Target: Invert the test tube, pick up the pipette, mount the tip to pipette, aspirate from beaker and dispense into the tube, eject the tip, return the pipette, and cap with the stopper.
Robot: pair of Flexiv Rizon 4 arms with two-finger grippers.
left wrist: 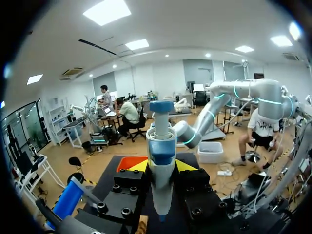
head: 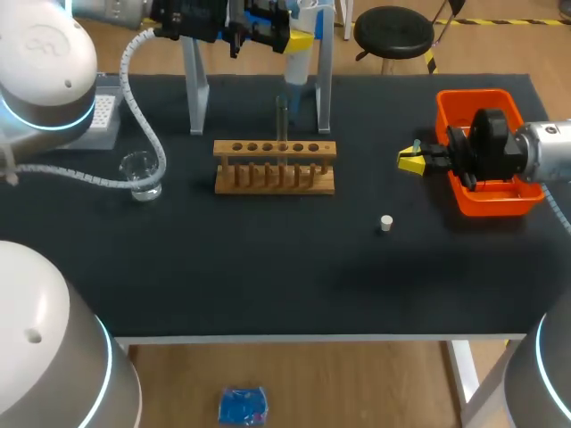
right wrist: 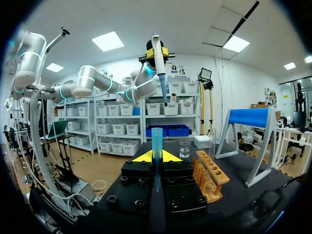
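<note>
Nearest us the stopper (head: pixel 385 223) lies alone on the worktop (head: pixel 268 267). Our left end effector (left wrist: pixel 161 166) grips the pipette (left wrist: pixel 161 146) upright, raised at the far middle, beyond the test tube (head: pixel 281 116) standing in the rack (head: pixel 275 167). Our right end effector (head: pixel 412 161) holds a pipette tip (right wrist: pixel 156 141) beside the orange bin (head: pixel 473 100); the beaker (head: pixel 140 175) stands left

Left tool (left wrist: pixel 162 166), raised at the back, clamps the pipette (left wrist: pixel 162 141); right tool (right wrist: pixel 156 157), level, grips the tip (right wrist: pixel 156 139).
</note>
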